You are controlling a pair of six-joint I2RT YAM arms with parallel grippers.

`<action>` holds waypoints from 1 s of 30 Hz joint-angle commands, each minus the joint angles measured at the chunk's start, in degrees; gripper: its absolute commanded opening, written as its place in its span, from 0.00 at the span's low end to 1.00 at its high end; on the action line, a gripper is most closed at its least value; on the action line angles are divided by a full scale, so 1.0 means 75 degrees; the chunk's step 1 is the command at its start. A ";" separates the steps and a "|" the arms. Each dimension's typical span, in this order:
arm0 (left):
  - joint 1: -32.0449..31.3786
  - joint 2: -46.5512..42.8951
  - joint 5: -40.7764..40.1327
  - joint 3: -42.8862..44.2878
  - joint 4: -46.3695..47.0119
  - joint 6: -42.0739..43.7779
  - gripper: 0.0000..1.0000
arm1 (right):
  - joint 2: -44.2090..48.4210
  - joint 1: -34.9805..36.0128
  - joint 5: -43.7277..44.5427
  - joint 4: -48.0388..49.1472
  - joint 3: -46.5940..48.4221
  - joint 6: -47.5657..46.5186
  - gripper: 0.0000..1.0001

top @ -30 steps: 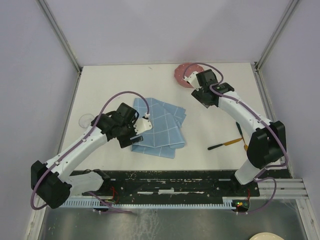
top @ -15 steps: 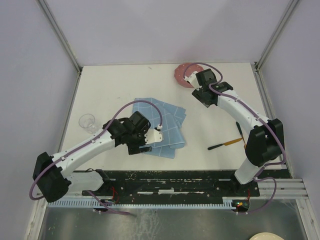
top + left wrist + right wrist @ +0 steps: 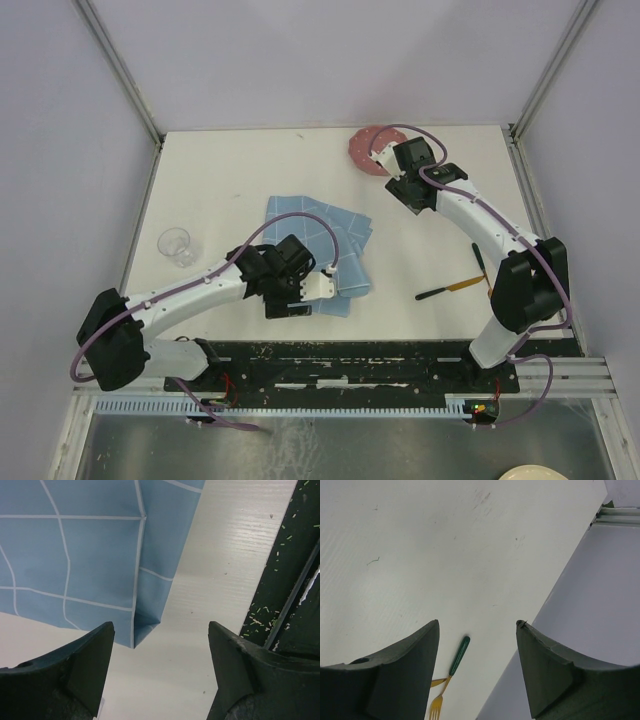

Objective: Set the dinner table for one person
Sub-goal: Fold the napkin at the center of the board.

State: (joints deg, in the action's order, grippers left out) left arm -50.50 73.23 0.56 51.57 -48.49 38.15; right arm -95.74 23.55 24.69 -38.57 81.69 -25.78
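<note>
We are at the placemat (image 3: 310,235) now, rumpled and folded over itself on the dinner table (image 3: 230,170), the big white top that stretches away from the placemat on every side. The left gripper (image 3: 160,630) hovers over the placemat's near left corner, fingers spread wide with nothing between them. That corner is tucked under in a small fold, so our guess is that it lines up here to pinch the corner and pull the cloth flat.

The right gripper (image 3: 385,160) hangs beyond the placemat and to its right, over bare table to the near right of the red plate (image 3: 362,145), jaws apart and empty. It looks ready to take the plate once the cloth lies square.

The clear glass (image 3: 176,243) stands well to the placemat's left. The cutlery (image 3: 450,288) lies to its right, near the table's edge. Nothing sits on the placemat yet, so we judge the setting barely begun, with flattening the cloth first.
</note>
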 commanded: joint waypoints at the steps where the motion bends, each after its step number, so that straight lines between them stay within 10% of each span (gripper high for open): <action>1: -0.0072 0.0184 0.0024 -0.0158 0.0456 -0.0282 0.81 | 0.0112 -0.0047 0.0165 0.0167 0.0241 0.0027 0.71; 5: -0.0066 0.0303 -0.0685 -0.0251 0.0853 -0.0433 0.72 | 0.0180 -0.0071 0.0128 0.0154 0.0205 0.0041 0.71; 14: -0.0075 0.0243 -0.1462 -0.0480 0.1183 -0.0640 0.03 | 0.0228 -0.0074 -0.0138 -0.0081 0.0333 0.0176 0.71; 21: -0.0069 0.0186 -0.1439 -0.0302 0.1033 -0.0619 0.03 | 0.0271 -0.0071 -0.0282 -0.0295 0.0531 0.0221 0.71; 26: -0.0075 0.0159 -0.0961 0.0156 0.0711 -0.0661 0.56 | 0.0247 -0.0072 -0.0291 -0.0348 0.0463 0.0275 0.71; 30: -0.0074 0.0170 -0.0726 0.0314 0.0536 -0.0767 0.67 | 0.0235 -0.0070 -0.0305 -0.0335 0.0399 0.0278 0.71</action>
State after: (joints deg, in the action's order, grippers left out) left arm -50.76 75.96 -8.08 50.94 -43.29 34.33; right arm -95.72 23.18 22.90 -41.63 83.15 -24.71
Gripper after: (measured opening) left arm 0.646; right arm 0.711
